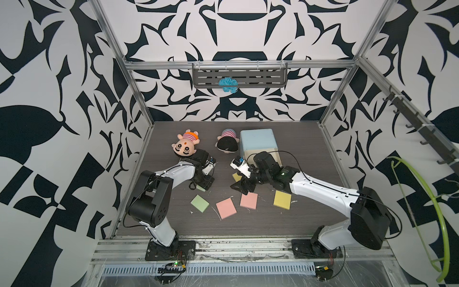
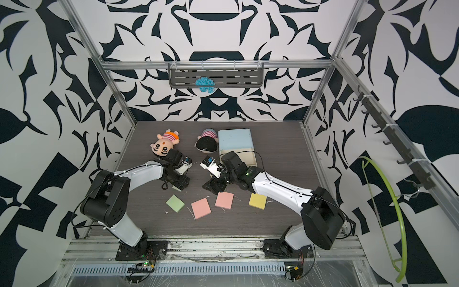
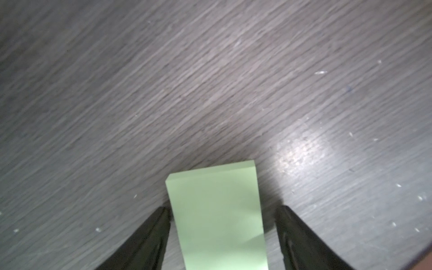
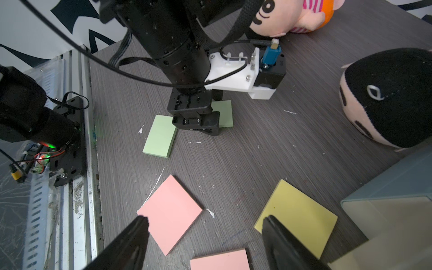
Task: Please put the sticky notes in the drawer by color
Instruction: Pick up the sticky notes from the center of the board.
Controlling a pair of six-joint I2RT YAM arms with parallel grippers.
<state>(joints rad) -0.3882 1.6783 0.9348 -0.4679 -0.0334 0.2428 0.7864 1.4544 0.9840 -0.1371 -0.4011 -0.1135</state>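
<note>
In both top views the drawer cabinet stands at the back of the tabletop. One cream drawer is pulled out toward the arm bases; you cannot tell from above which drawer it is. In front of the cabinet, nearer the bases, four sticky-note pads lie in a loose row. The green pad is farthest from the cabinet, then come the pink pad and the second pink pad, and the yellow pad lies nearest the open drawer. A second yellow pad peeks out beside your right pincer, just off the cabinet's front corner. Your left pincer points down farther from the cabinet, over a second green pad. A face-up plush doll and a black-haired plush doll lie beside the cabinet.

In the left wrist view, the second green pad lies between the fingers. One finger touches its edge and the other stands a sliver clear. The pincer is partly open and not clamped on the pad.

In the right wrist view, your right pincer is spread wide with nothing in it. It hovers over bare tabletop between the pink pad and the second yellow pad, which lies just beside the cabinet.
</note>
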